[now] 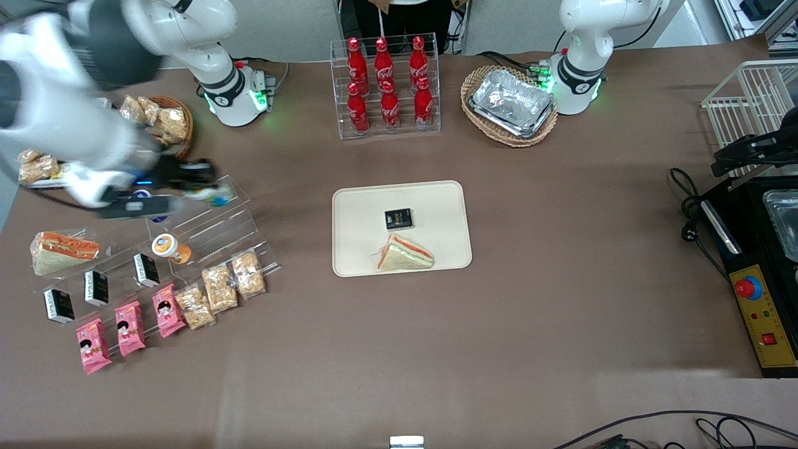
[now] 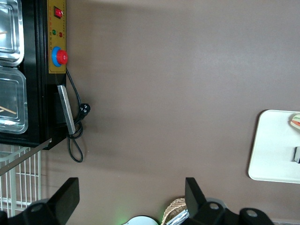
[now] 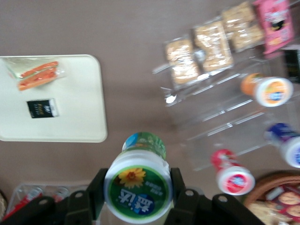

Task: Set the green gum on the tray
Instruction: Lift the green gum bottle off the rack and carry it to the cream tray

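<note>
The claw (image 1: 202,194) hangs in the air above the clear plastic shelf (image 1: 212,231) at the working arm's end of the table, and it is clamped tight on the green gum (image 3: 139,183). One black finger (image 3: 96,190) presses on each side of the little bottle, and I can see its white lid with the green ring and a yellow flower on it. The gum is up off the shelf, held in the claw. Just under the claw, on the shelf, stands an orange-capped bottle (image 1: 169,247), a bit nearer to the front camera. A blue-capped bottle (image 3: 287,143) and a red-capped bottle (image 3: 230,174) lie on the shelf close to the claw too. Nearer to the front camera than the claw are cracker bags (image 1: 219,288), pink snack packs (image 1: 129,328), small black boxes (image 1: 96,287) and a wrapped sandwich (image 1: 61,251). The tray (image 1: 355,212) lies flat on the brown table (image 1: 561,280), well apart from the claw, toward the middle of the table. On the tray rest a little black box (image 1: 398,219) and a triangle sandwich (image 1: 404,254). The gum is not on the tray yet.
</note>
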`<state>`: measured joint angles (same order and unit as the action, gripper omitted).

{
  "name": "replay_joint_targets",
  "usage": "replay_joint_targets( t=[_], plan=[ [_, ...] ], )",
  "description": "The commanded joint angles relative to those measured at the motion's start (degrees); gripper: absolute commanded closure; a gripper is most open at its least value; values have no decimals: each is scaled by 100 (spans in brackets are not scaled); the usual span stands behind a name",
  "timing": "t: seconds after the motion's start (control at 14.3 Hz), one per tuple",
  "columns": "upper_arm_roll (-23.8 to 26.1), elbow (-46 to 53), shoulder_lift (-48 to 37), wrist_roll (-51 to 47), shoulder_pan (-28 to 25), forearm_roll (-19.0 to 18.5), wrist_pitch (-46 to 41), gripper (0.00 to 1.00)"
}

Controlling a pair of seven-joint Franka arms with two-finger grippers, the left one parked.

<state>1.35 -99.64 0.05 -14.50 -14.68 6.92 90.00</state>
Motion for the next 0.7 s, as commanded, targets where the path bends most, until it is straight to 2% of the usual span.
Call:
replay_joint_targets(
  t=[0.0, 0.21, 0.49, 0.63],
  plan=[
    [-56, -1044, 48, -973, -911, 195, 1339, 74],
    [-64, -2065, 223, -1694, -1597, 178, 2975, 74],
    [-65, -2243, 1004, -2416, -2248, 116, 4013, 74],
    [-65, -2532, 1295, -2531, -2460, 116, 4891, 74]
  ],
)
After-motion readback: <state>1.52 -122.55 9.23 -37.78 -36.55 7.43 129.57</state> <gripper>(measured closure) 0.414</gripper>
